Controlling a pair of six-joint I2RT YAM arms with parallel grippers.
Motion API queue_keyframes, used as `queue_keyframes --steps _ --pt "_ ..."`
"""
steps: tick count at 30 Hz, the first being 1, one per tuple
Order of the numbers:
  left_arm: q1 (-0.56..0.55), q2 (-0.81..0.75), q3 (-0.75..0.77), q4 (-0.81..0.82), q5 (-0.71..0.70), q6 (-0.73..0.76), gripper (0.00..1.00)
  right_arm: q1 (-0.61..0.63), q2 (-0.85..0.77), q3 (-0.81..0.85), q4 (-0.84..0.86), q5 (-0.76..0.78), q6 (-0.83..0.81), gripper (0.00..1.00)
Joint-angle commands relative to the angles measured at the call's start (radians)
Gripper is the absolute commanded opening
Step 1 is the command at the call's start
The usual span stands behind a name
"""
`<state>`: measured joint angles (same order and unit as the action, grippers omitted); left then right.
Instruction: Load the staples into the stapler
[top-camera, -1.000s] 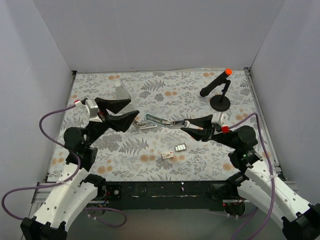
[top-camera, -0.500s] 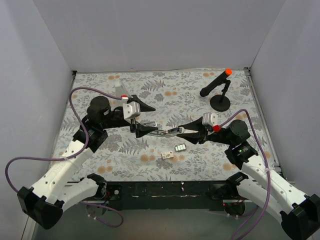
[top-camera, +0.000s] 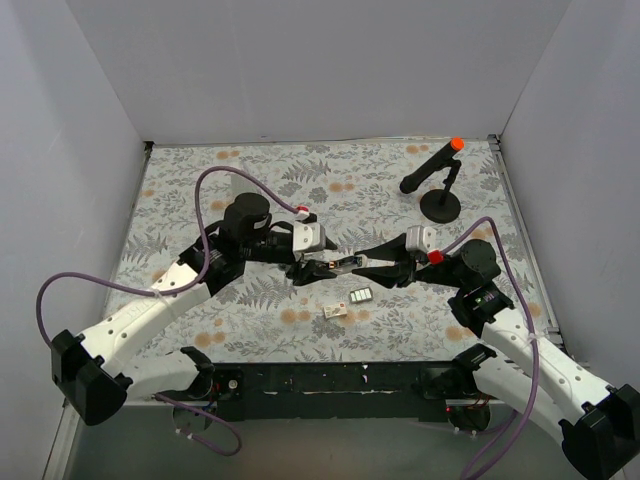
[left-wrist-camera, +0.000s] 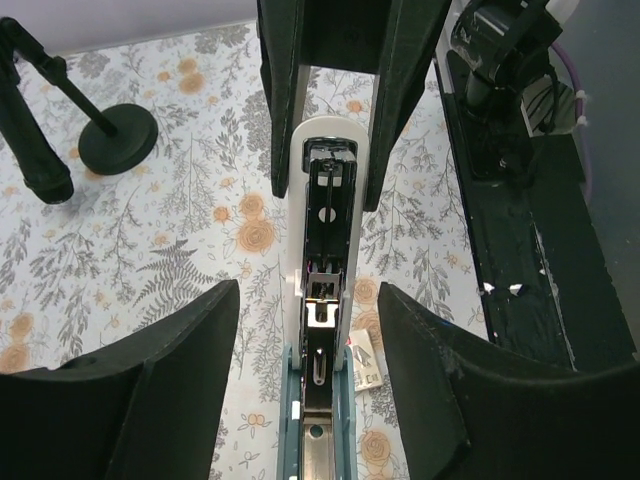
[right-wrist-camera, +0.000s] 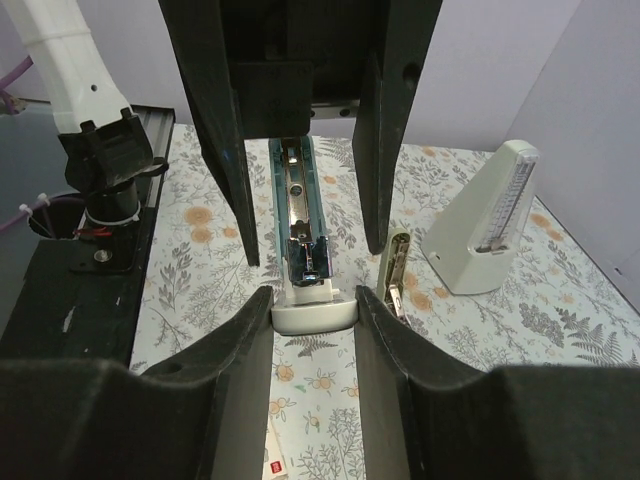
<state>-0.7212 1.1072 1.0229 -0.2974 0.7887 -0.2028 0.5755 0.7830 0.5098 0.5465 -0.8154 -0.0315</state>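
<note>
From above, a floral-print bench (top-camera: 330, 180) is boxed in by plain white walls (top-camera: 300, 70), with a black stand (top-camera: 440, 195) far right. The stapler (top-camera: 335, 265) is mid-bench between the arms, and the staples (top-camera: 361, 296) are just nearer the bases.

Left wrist: the left jaws are apart, flanking the opened stapler without touching.

Right wrist: the right jaws are clamped on its white end, and a metronome (right-wrist-camera: 485, 220) stands beside.

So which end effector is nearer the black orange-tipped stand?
Right. The right end effector sits close by, left of the stand; the left end effector lies farther left along the stapler.
</note>
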Motion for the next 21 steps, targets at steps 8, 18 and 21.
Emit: queue_keyframes --steps 8,18,21 --pt "-0.06 0.045 0.065 -0.06 -0.074 0.059 0.42 0.0 -0.01 0.013 0.084 -0.021 0.022 0.01" --pt "-0.064 0.013 0.051 -0.082 -0.108 0.071 0.11 0.0 -0.013 0.004 0.078 -0.013 0.024 0.01" --pt "-0.064 -0.007 0.037 -0.091 -0.123 0.08 0.01 0.0 -0.004 -0.004 0.075 -0.013 0.024 0.01"
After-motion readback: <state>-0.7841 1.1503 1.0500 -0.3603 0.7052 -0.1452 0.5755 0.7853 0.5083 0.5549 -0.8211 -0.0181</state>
